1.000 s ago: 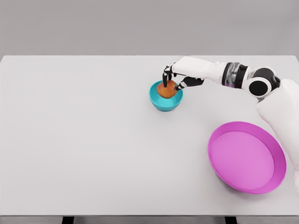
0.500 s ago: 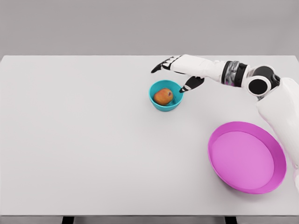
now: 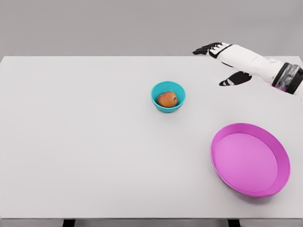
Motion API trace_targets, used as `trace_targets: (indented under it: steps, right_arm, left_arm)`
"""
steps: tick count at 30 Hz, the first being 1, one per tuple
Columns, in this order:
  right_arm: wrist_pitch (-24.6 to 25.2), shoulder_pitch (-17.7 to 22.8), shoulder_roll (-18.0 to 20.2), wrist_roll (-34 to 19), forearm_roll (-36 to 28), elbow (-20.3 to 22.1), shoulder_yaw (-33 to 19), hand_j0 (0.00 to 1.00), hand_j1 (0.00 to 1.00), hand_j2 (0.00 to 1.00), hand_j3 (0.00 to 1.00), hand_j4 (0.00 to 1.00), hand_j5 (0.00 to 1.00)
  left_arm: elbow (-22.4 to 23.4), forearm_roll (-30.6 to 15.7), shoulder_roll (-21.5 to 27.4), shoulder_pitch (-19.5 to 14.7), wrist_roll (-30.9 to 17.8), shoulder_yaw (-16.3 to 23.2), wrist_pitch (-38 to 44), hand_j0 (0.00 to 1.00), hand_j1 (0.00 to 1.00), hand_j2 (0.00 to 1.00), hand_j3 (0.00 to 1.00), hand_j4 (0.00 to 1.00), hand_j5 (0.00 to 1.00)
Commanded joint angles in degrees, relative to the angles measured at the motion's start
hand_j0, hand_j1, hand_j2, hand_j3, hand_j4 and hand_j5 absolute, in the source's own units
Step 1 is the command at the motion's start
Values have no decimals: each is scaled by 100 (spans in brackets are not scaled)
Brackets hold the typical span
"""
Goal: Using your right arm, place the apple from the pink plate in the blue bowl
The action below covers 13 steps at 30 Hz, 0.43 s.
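The orange-red apple (image 3: 167, 99) lies inside the small blue bowl (image 3: 157, 91) near the middle of the white table. The pink plate (image 3: 280, 161) sits at the front right with nothing on it. My right hand (image 3: 214, 64) hovers well to the right of the bowl, near the table's far edge, its fingers spread and holding nothing. Its white forearm (image 3: 255, 64) leaves the picture at the right edge. My left arm does not show.
The white table (image 3: 75, 142) fills most of the view, with its far edge (image 3: 94, 56) against a grey wall. Only the bowl and the plate stand on it.
One second ago my right hand held the apple in the bowl. It let go, spread its fingers and has since drawn back to the right and away from the bowl.
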<state>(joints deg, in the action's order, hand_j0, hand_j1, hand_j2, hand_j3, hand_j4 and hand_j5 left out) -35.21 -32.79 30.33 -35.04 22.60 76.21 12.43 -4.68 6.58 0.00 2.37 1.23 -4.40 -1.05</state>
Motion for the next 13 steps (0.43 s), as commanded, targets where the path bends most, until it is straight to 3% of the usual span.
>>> trace_targets:
  steps: [1,6,13]
  right_arm:
    - [21,61,87,4,-54,42,-302,100,100,100,100,100,100]
    - [21,738,157,4,-46,43,-953,100,100,100,100,100,100]
    - [21,792,218,4,-46,-10,-997,100,100,100,100,100,100]
  left_arm:
    - [3,1,0,0,0,0,0,100,100,100,100,100,100]
    - [3,1,0,0,0,0,0,100,100,100,100,100,100]
    - [-15,1,0,-132,0,35,-18,100,100,100,100,100,100]
